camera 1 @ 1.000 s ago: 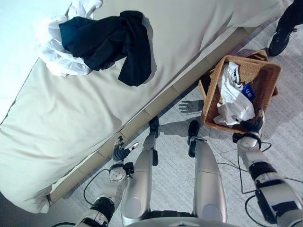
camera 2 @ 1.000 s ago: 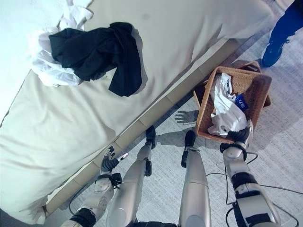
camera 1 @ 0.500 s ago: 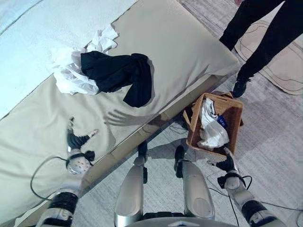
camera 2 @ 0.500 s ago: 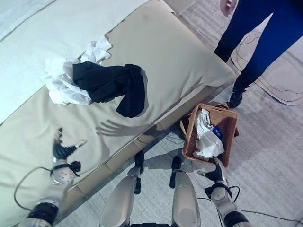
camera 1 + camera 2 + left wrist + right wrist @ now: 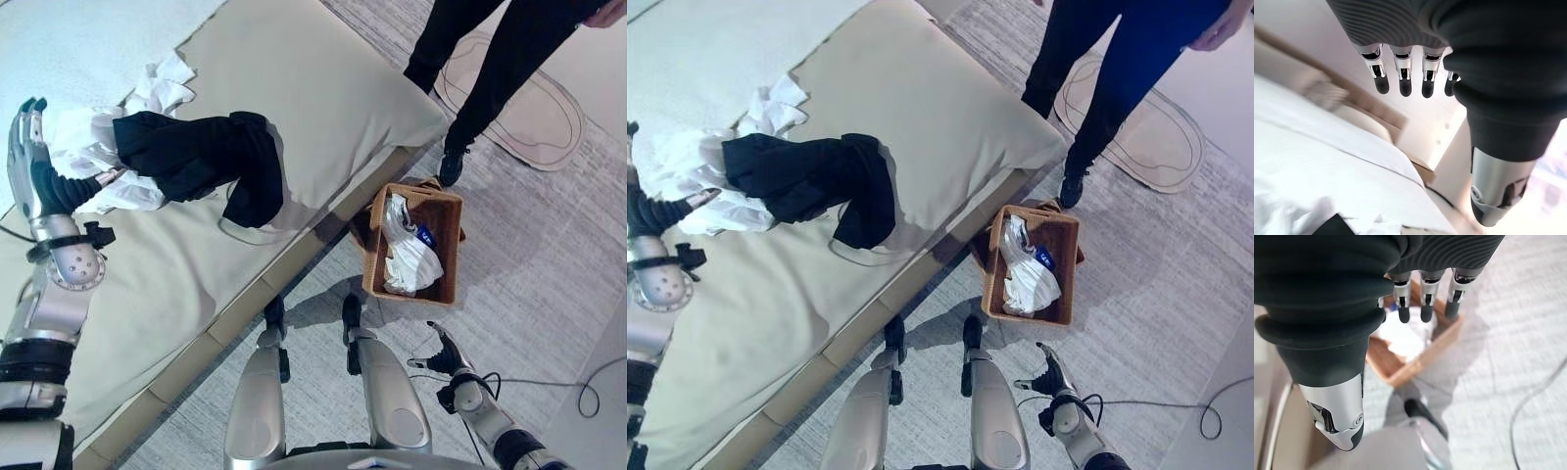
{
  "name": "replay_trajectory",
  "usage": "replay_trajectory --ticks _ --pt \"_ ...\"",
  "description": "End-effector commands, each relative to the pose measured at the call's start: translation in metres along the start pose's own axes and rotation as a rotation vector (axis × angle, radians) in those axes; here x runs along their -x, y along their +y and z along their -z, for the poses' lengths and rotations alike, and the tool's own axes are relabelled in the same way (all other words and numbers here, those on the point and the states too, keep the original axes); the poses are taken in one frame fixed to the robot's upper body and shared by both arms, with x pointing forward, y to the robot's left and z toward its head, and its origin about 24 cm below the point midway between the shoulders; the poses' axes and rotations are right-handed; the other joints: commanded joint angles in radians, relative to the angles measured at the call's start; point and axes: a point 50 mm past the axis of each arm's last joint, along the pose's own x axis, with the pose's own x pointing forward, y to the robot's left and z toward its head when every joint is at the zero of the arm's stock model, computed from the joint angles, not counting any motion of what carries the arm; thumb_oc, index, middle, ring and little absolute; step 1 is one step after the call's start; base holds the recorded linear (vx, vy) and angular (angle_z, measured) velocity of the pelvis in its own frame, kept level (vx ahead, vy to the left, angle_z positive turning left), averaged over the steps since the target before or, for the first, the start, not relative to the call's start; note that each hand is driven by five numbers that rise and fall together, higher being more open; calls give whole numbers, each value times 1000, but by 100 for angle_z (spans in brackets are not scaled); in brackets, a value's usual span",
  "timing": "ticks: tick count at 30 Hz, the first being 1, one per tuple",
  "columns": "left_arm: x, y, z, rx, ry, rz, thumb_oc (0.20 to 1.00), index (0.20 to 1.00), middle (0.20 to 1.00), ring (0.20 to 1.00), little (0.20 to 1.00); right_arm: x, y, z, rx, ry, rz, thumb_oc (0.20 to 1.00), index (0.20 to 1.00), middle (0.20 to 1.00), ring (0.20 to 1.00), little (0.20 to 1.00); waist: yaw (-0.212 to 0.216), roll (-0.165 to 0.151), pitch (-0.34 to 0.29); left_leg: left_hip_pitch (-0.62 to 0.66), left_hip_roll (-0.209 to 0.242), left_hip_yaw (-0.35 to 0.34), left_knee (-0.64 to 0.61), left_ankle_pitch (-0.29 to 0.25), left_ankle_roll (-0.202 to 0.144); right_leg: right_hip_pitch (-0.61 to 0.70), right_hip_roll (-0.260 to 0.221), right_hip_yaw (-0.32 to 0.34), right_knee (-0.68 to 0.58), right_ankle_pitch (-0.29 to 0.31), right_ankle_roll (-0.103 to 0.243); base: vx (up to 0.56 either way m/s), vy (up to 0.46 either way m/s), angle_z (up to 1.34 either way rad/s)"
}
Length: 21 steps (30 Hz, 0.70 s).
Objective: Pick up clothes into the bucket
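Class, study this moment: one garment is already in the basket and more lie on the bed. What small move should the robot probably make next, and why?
Probably lower the left hand onto the black garment and close on it. That hand is open, raised over the bed beside the white clothes and holding nothing. The right hand is open and empty near the basket, which holds a white garment.

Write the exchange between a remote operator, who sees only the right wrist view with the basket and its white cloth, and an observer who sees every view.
Operator: Are any clothes outside the basket?
Observer: Yes. A black garment lies on the bed, draped over a white pile.
Operator: Where is the left robot hand?
Observer: The left robot hand is raised over the bed beside the white pile, fingers straight.
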Motion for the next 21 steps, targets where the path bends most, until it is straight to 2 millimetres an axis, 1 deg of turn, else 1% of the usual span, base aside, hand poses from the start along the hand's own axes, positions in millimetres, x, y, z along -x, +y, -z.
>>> replay_trajectory --ticks 1,2,4,6,8,9,11,12,13,14,17,18,21 --pt "-36 29 -10 -157 -100 -84 1000 1000 1000 1000 1000 1 1 -11 -22 -80 -16 1000 1000 1000 1000 1000 -44 -49 14 -23 -43 46 286 -234 46 15 -35 59 -132 131 62 14 58 -22" --pt "-44 30 -11 -211 -120 -62 1000 1000 1000 1000 1000 1 0 -12 -28 -84 -12 1000 1000 1000 1000 1000 -52 -51 19 -39 -41 54 312 -245 50 5 -33 68 -134 134 64 12 78 -24" --pt "-53 32 -16 -258 -144 -45 1000 1000 1000 1000 1000 0 -2 -14 -43 -95 -1 1000 1000 1000 1000 1000 -58 -55 30 -69 -32 64 357 -267 55 -11 -26 84 -139 141 66 9 45 -26" --pt "-64 35 -15 -357 -160 -12 1000 1000 1000 1000 1000 0 -4 -17 -50 -115 8 1000 1000 1000 1000 1000 -71 -64 38 -109 -20 71 413 -290 61 -36 -17 102 -142 149 70 0 25 -30" --pt "-73 34 -23 -403 -193 23 1000 1000 1000 1000 1000 0 -6 -20 -68 -124 23 1000 1000 1000 1000 1000 -72 -69 45 -151 -11 81 454 -309 66 -60 -8 117 -145 155 71 41 47 -27" --pt "-75 36 -22 -429 -196 29 1000 1000 1000 1000 1000 0 -6 -21 -72 -134 27 1000 1000 1000 1000 1000 -70 -56 47 -154 1 73 471 -351 63 -59 7 120 -148 136 75 86 65 -22" --pt "-80 35 -25 -451 -200 47 1000 1000 1000 1000 1000 -1 -8 -26 -90 -156 46 1000 1000 1000 1000 1000 -77 -55 57 -200 8 70 512 -369 67 -86 13 130 -151 142 74 33 26 -25" --pt "-81 35 -25 -452 -202 47 1000 1000 1000 1000 1000 -1 -8 -26 -92 -156 46 1000 1000 1000 1000 1000 -75 -54 56 -203 9 69 514 -370 67 -88 14 129 -150 142 74 -18 0 -22" --pt "-83 34 -23 -475 -188 72 1000 1000 1000 1000 1000 -3 -11 -32 -111 -178 57 1000 1000 1000 1000 1000 -87 -49 66 -248 8 62 545 -381 69 -121 17 135 -151 147 73 -23 -8 -11" --pt "-87 35 -28 -470 -202 70 1000 1000 1000 1000 1000 -3 -13 -34 -124 -188 67 1000 1000 1000 1000 1000 -90 -49 68 -273 9 58 558 -384 68 -133 20 136 -157 152 72 -25 -15 -4" --pt "-91 34 -30 -466 -196 77 1000 1000 1000 1000 1000 -5 -15 -41 -145 -208 80 1000 1000 1000 1000 1000 -95 -44 68 -325 13 50 580 -387 66 -165 23 130 -169 163 71 -14 -19 5" --pt "-92 34 -26 -470 -175 89 1000 1000 1000 1000 1000 -6 -16 -45 -152 -222 83 1000 1000 1000 1000 1000 -100 -46 69 -344 16 49 589 -389 65 -178 25 128 -177 167 70 -21 -40 6" --pt "-101 35 -32 -448 -156 106 1000 1000 1000 1000 1000 -8 -19 -67 -195 -301 94 1000 1000 1000 1000 1000 -101 -55 69 -427 29 33 638 -397 65 -223 43 121 -194 178 66 -17 -77 3"
